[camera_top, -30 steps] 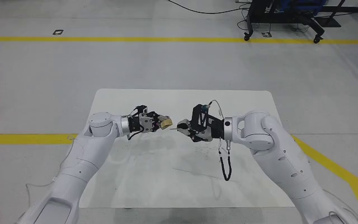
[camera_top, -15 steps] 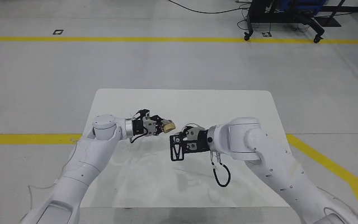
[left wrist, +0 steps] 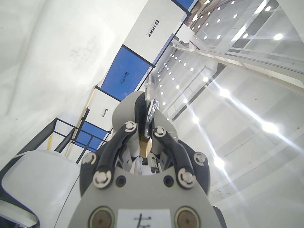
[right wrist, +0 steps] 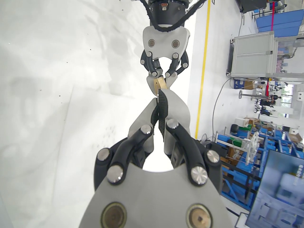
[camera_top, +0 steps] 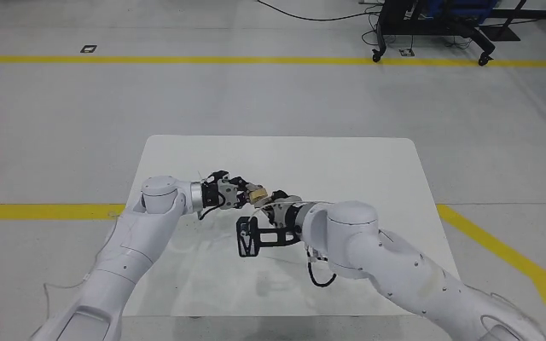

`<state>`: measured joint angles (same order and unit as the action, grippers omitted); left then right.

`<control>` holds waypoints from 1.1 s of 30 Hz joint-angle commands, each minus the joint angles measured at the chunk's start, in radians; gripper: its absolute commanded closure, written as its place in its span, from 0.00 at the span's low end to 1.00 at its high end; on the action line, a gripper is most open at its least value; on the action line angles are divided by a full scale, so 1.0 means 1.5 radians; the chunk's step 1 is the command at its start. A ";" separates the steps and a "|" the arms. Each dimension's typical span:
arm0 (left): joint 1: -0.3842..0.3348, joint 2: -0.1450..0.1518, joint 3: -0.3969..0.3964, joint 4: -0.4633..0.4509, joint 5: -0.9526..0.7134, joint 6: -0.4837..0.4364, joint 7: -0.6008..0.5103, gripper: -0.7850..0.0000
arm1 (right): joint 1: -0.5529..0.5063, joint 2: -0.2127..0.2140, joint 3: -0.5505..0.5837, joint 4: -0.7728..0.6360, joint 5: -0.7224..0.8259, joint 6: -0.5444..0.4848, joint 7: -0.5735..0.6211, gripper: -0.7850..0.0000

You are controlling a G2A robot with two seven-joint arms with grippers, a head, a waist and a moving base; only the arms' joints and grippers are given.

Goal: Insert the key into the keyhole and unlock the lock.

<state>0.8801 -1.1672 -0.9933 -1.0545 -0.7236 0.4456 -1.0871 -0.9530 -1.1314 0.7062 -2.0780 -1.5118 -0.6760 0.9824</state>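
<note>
Two arms meet tip to tip above the white worktop [camera_top: 367, 170] — the left end effector [right wrist: 161, 79] is clamped on a small brass lock [left wrist: 145, 146], the right end effector [right wrist: 160, 100] pinched tight on the silver key [left wrist: 150, 115], whose blade touches the lock's end; its depth I cannot tell
</note>
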 commanded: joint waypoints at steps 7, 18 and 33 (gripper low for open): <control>0.001 0.000 -0.002 -0.001 -0.007 -0.002 -0.006 1.00 | 0.002 -0.012 -0.039 -0.012 -0.068 0.019 0.044 1.00; 0.002 0.001 -0.001 -0.004 -0.001 -0.003 -0.002 1.00 | 0.007 -0.033 -0.074 0.002 -0.104 0.027 0.083 1.00; 0.003 0.001 -0.007 -0.006 -0.007 -0.025 0.009 1.00 | 0.010 -0.057 -0.082 0.015 -0.129 0.040 0.104 1.00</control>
<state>0.8846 -1.1659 -0.9959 -1.0627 -0.7285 0.4275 -1.0888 -0.9363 -1.2164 0.5787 -2.0514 -1.7084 -0.6188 1.1424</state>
